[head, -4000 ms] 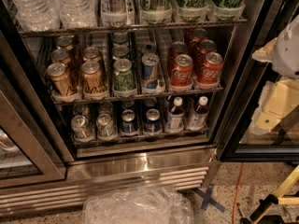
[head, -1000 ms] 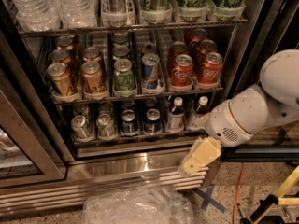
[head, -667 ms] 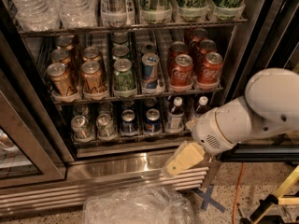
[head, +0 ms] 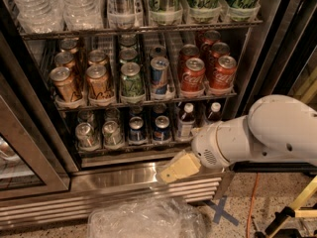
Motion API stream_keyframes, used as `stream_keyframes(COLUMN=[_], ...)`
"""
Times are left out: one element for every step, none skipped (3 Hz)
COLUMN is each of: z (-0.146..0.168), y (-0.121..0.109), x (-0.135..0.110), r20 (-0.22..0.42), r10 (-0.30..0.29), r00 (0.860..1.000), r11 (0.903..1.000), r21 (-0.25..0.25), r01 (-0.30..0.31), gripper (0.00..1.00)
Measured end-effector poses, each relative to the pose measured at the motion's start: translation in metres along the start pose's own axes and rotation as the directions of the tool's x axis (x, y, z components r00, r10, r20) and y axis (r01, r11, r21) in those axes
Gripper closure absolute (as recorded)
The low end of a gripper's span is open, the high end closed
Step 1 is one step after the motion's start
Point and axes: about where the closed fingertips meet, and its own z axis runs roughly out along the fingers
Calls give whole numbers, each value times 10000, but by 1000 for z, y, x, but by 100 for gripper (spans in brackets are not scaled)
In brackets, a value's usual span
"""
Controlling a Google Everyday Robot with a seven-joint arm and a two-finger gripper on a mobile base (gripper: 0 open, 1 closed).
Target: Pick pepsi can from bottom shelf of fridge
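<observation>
now tool further left, below pepsi can

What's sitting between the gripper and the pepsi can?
In the camera view, only the bottom shelf and its steel front lip lie between the gripper and the pepsi can.

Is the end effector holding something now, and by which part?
Nothing: the end effector hangs low before the fridge, below the pepsi can on the bottom shelf.
</observation>
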Motion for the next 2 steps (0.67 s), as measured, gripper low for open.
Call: stream_keyframes(z=[0, 14], y=[0, 0], x=[0, 5], r20=[0, 143], r10=[0, 159], r00=[10000, 9998], r11=[10000, 9993], r21=[0, 322], r01=[0, -164], gripper=[0, 0])
